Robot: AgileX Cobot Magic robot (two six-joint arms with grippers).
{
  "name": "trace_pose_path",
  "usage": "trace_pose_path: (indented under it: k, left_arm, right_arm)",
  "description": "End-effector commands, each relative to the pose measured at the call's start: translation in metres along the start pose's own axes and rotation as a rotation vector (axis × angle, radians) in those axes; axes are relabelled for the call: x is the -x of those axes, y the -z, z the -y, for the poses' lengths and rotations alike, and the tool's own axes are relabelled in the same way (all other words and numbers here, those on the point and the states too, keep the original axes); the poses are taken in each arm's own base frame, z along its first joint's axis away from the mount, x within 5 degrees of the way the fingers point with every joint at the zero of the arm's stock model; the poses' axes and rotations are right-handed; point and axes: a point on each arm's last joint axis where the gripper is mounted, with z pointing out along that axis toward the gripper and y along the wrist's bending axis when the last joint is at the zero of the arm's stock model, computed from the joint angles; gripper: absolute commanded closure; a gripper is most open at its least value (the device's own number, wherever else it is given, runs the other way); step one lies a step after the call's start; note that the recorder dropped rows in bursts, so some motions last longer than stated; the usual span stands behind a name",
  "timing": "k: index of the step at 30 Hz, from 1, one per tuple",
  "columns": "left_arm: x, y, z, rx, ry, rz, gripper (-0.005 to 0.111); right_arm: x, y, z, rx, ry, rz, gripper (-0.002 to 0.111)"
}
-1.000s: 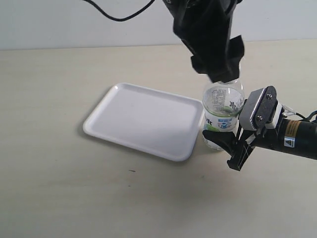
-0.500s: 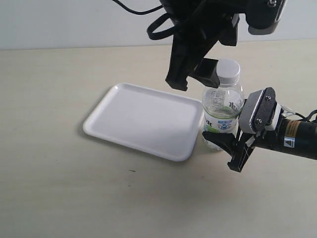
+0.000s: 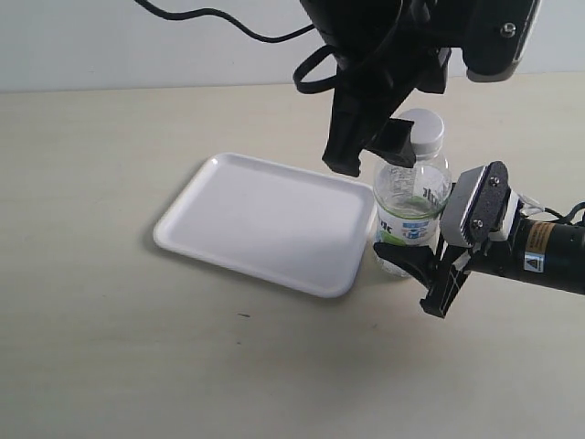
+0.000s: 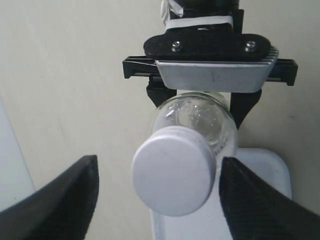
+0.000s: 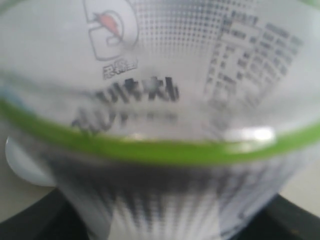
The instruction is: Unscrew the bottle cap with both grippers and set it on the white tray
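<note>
The left gripper (image 3: 370,155), all black, hangs over the top of the bottle with its jaws spread wide. In the left wrist view, its two dark fingers (image 4: 65,195) stand on either side of the bottle cap (image 4: 174,177), with a clear gap on the left only, so they grasp nothing. The cap is small, round and white, and it sits on the neck of the bottle (image 3: 409,197).

The right gripper (image 3: 413,254), black with a grey-white block and a yellow sticker, reaches in from the right of the exterior view. Its jaws are clamped on the lower body of the bottle, one black finger on each side. In the right wrist view, the blurred label, with dark print and a green band, fills the picture.

The bottle is clear plastic with a white, blue and green label. It stands upright on the table (image 3: 110,366), a pale beige surface. Just beside the bottle, on its left in the exterior view, lies the white tray (image 3: 238,219), shallow and rectangular with rounded corners and a raised rim. Whether bottle and tray touch cannot be told.

A black cable (image 3: 210,14) loops to the left of the left arm, against a pale wall.
</note>
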Motion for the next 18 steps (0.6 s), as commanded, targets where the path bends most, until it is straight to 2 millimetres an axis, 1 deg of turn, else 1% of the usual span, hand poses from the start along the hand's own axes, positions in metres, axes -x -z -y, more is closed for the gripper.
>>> trace_pose_path:
  k: [1, 3, 5, 9, 11, 13, 17, 18]
  left_arm:
    - [0.0031, 0.0026, -0.0004, 0.003, 0.018, 0.024, 0.052]
    - [0.0032, 0.0026, -0.0001, 0.000, 0.019, 0.025, 0.058]
    - [0.0035, 0.0026, 0.0000, -0.001, 0.021, 0.028, 0.062]
    - [0.0047, 0.0027, 0.0013, -0.016, 0.031, 0.041, 0.062]
    - [0.0050, 0.0027, 0.0033, -0.037, 0.035, 0.044, 0.065]
    - [0.0054, 0.0028, 0.0047, -0.054, 0.040, 0.048, 0.075]
    - [0.0053, 0.0028, 0.0052, -0.059, 0.044, 0.047, 0.106]
    - [0.0053, 0.0028, 0.0052, -0.059, 0.055, 0.046, 0.106]
  right_arm:
    - [-0.0105, 0.0002, -0.0006, 0.011, 0.016, -0.098, 0.108]
    - [-0.0105, 0.0002, -0.0006, 0.011, 0.016, -0.098, 0.108]
    - [-0.0105, 0.0002, -0.0006, 0.011, 0.016, -0.098, 0.108]
    - [-0.0103, 0.0002, -0.0006, 0.011, 0.016, -0.096, 0.108]
    - [-0.0103, 0.0002, -0.0006, 0.011, 0.016, -0.096, 0.108]
    - [-0.0103, 0.0002, -0.0006, 0.011, 0.016, -0.096, 0.108]
    - [-0.0103, 0.0002, -0.0006, 0.011, 0.016, -0.096, 0.108]
    - [-0.0103, 0.0002, -0.0006, 0.011, 0.016, -0.096, 0.108]
